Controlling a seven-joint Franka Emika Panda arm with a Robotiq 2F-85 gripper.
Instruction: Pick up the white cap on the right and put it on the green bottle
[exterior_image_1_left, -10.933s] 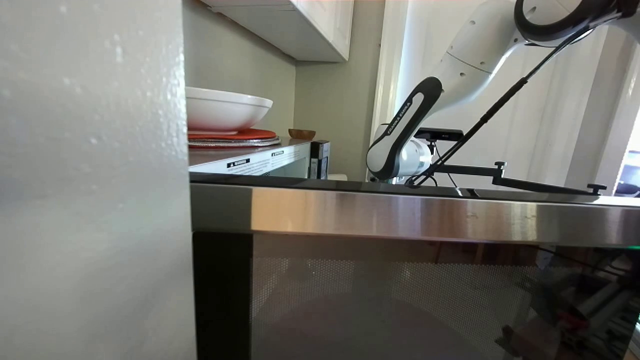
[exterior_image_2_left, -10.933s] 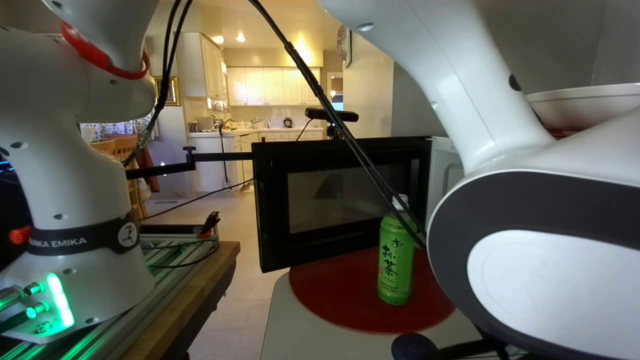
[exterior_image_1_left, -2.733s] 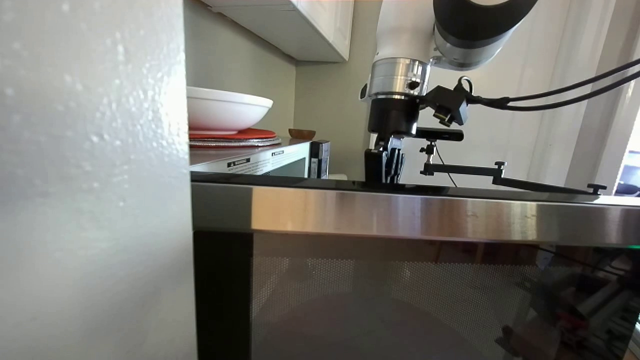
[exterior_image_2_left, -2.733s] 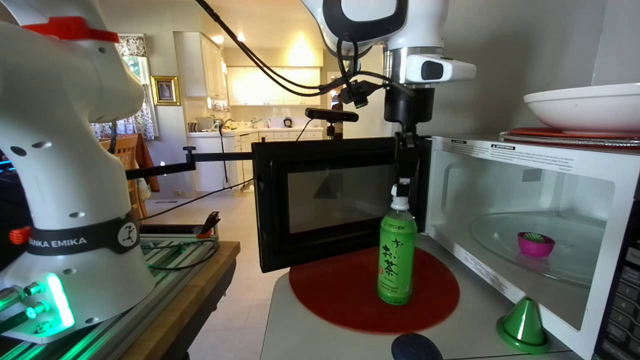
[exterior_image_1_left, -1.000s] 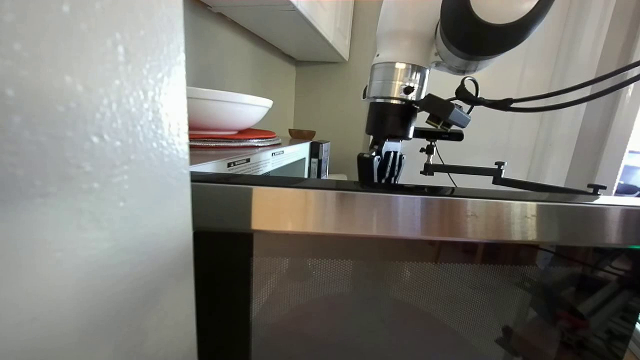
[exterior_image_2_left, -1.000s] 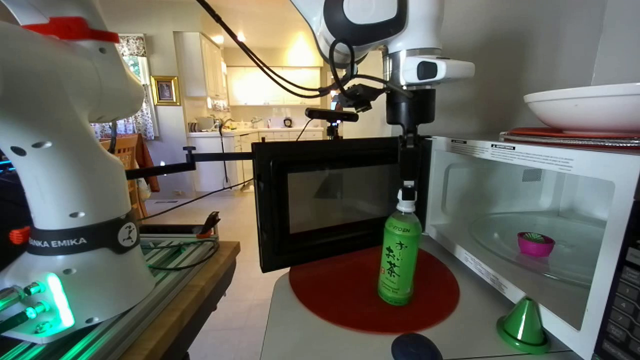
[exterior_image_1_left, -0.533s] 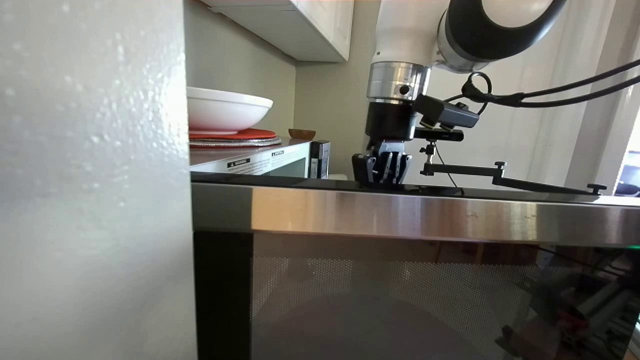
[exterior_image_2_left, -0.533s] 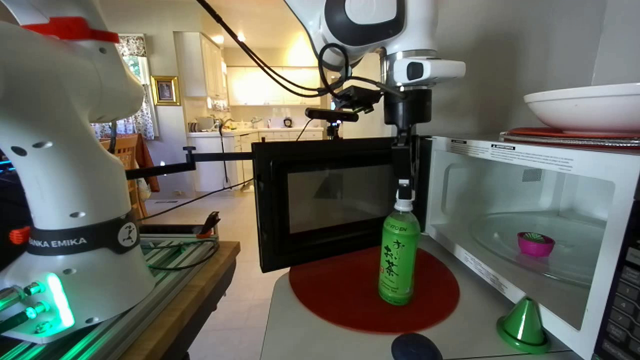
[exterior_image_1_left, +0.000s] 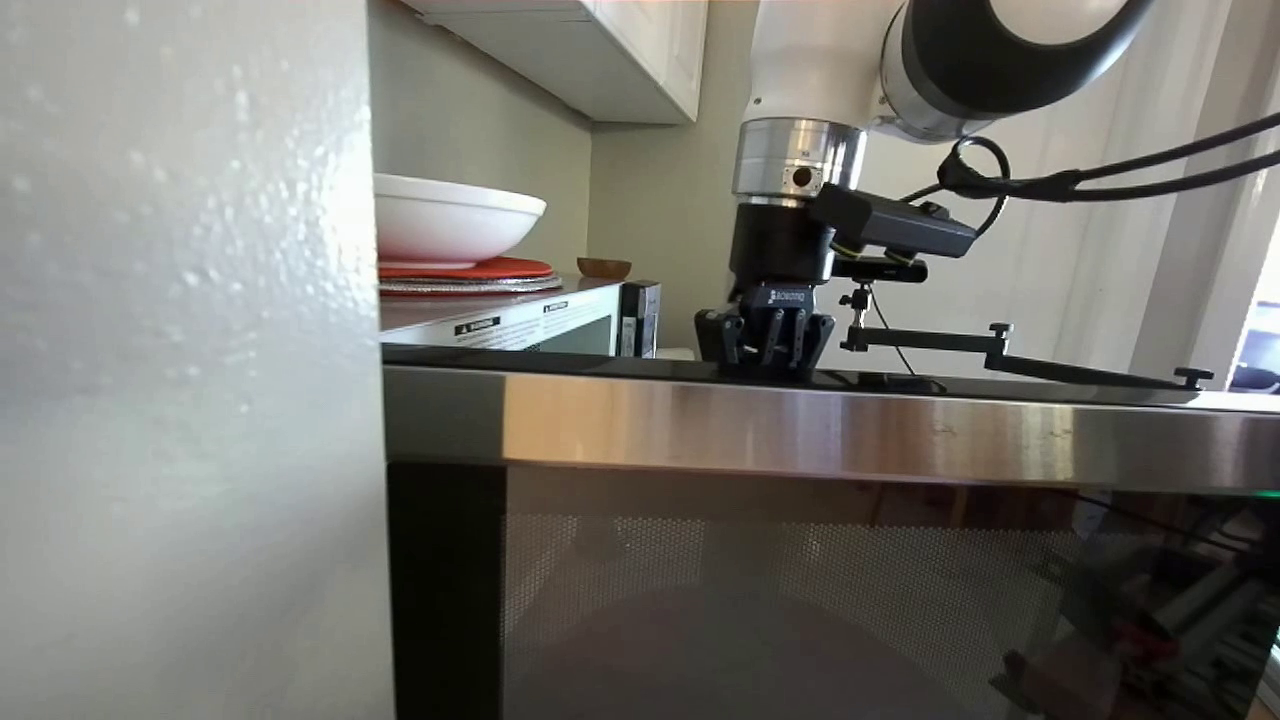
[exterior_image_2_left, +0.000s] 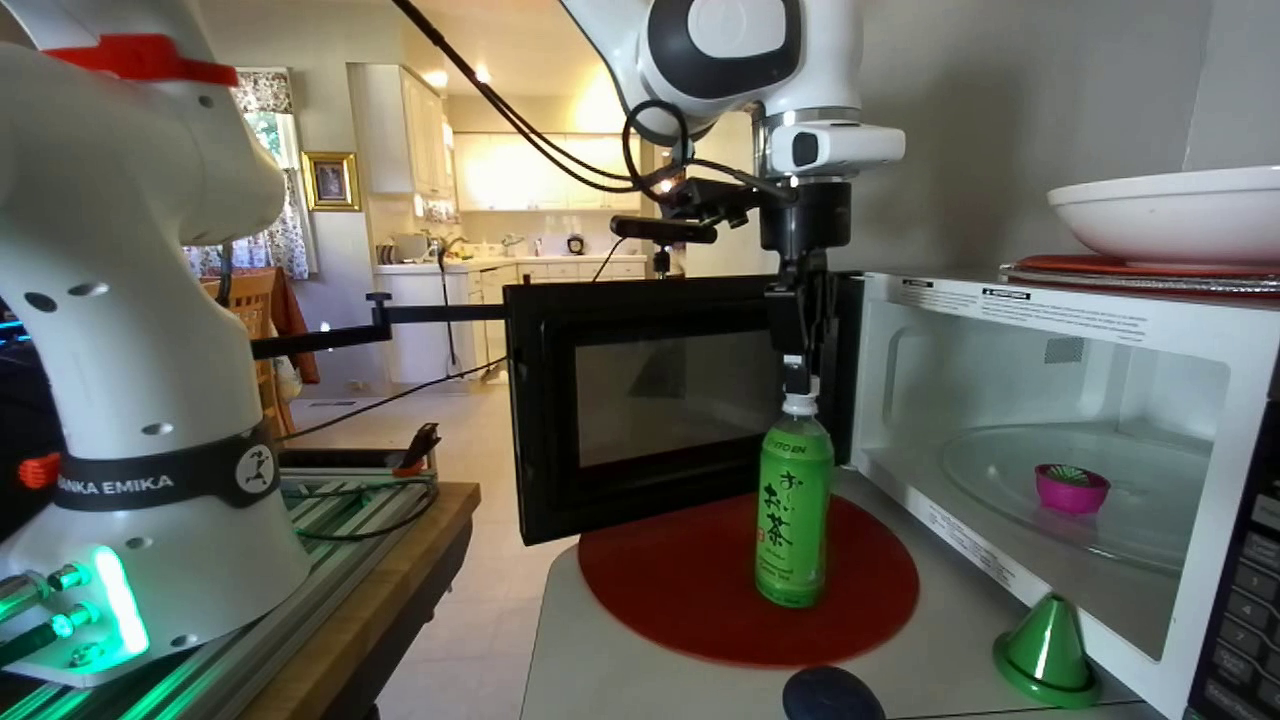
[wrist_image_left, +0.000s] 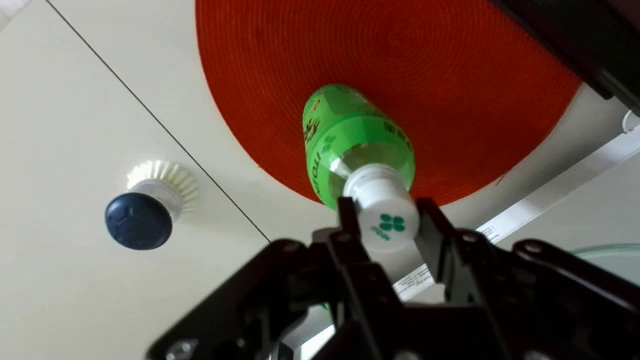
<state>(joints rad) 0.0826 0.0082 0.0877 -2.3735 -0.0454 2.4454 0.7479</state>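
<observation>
The white cap (wrist_image_left: 386, 218) sits on the green bottle (wrist_image_left: 355, 140), lower right of centre in the wrist view, pinched by the claw (wrist_image_left: 387, 212), whose crooked twist could spin or tip the bottle, since nothing visible grips its base.

Above the green bottle (exterior_image_2_left: 794, 520): blocked, the gripper (wrist_image_left: 386, 205) hugged its white cap (wrist_image_left: 389, 227) on both sides! | Behind it, in an exterior view: the microwave door (exterior_image_2_left: 670, 405) walled things off | Left of it: bare red mat (exterior_image_2_left: 680, 605) gave room to pass! | Front of it: brush (exterior_image_2_left: 832, 694) stood guard | Front right of it: green cone (exterior_image_2_left: 1046, 655) jutted up
</observation>
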